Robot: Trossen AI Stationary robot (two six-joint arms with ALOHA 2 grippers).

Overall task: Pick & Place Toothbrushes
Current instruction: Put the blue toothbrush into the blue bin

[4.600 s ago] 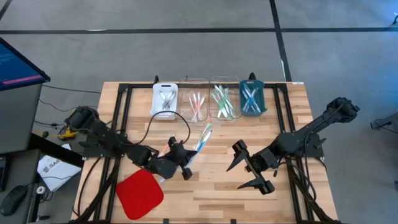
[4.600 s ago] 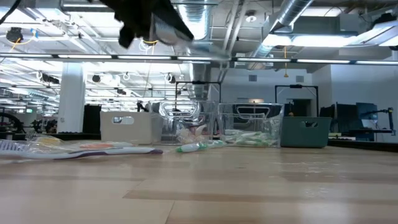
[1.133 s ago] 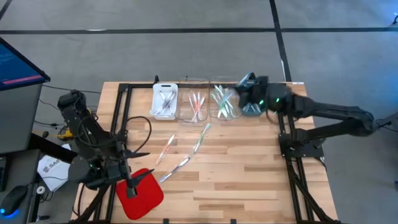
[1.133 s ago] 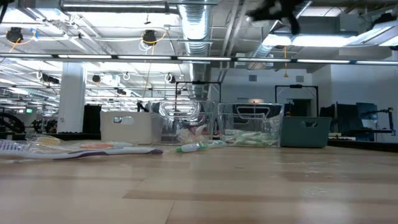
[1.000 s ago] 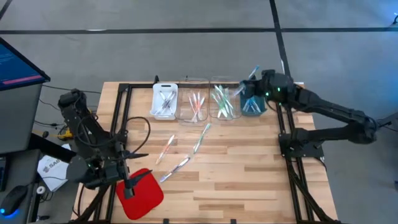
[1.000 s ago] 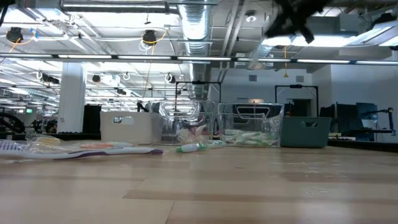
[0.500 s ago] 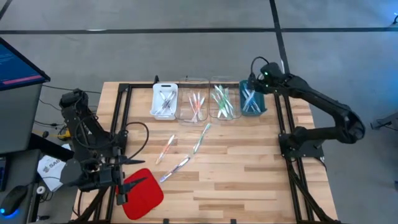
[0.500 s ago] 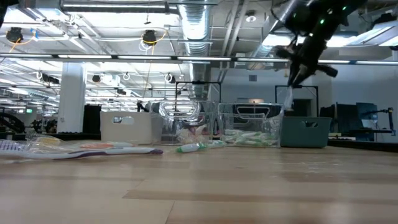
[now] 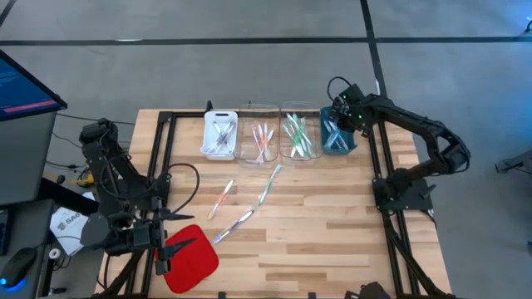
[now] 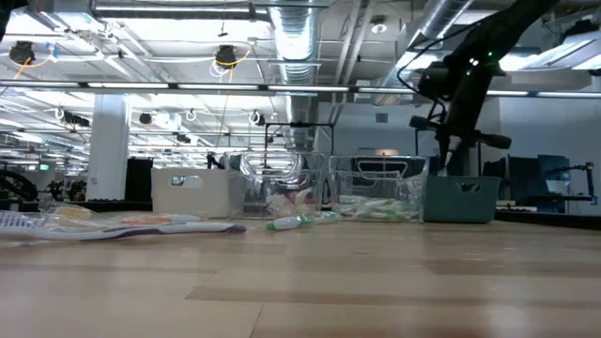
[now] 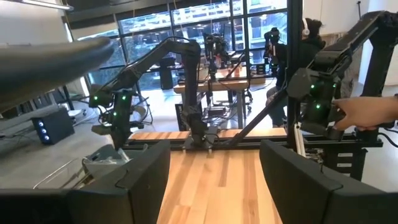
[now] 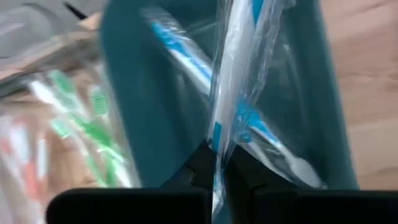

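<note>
From above, my right gripper (image 9: 336, 121) hovers over the teal tray (image 9: 348, 137) at the table's 1 o'clock, its fingers pinched together on a wrapped blue toothbrush (image 12: 239, 68) that hangs into the tray above other blue ones. My left gripper (image 9: 181, 242) waits at 8 o'clock beside the red square pad (image 9: 195, 262), fingers spread apart and empty. Three loose toothbrushes (image 9: 268, 183) lie on the bare wood near the centre. At 12 o'clock, a white tray (image 9: 219, 117) and two clear trays (image 9: 258, 110) hold sorted brushes.
</note>
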